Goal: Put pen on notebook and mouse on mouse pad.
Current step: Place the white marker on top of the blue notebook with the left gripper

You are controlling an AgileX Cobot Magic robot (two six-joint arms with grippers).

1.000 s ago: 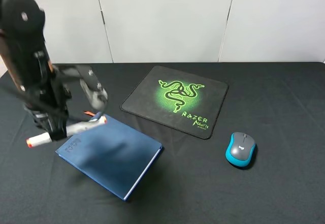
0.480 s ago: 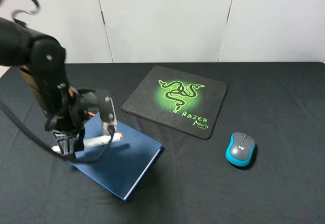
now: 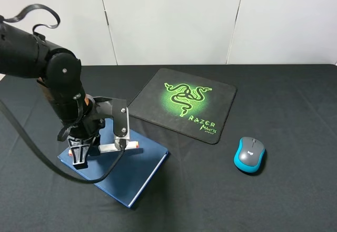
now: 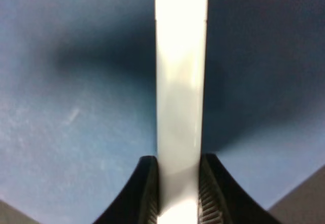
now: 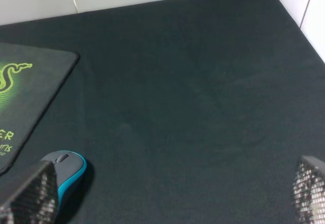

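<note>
Left claw (image 4: 179, 188) clamps pen (image 4: 180, 82) — shifted farther over notebook (image 3: 138, 171); right claw (image 5: 170, 196) spread wide.

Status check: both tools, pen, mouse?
Left tool shut on pen, over notebook, not released. Right tool open, empty. Mouse on table, off the pad. Nothing blocking.

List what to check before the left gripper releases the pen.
1. The pen clamped in the left gripper: ok.
2. The notebook directly beneath it: ok.
3. The pen resting on the cover: cannot tell; a shadow lies under it.
4. The mouse on the mouse pad: not ok, it sits on the table beside the pad.
5. The right gripper open, with the mouse in its view: ok.
</note>
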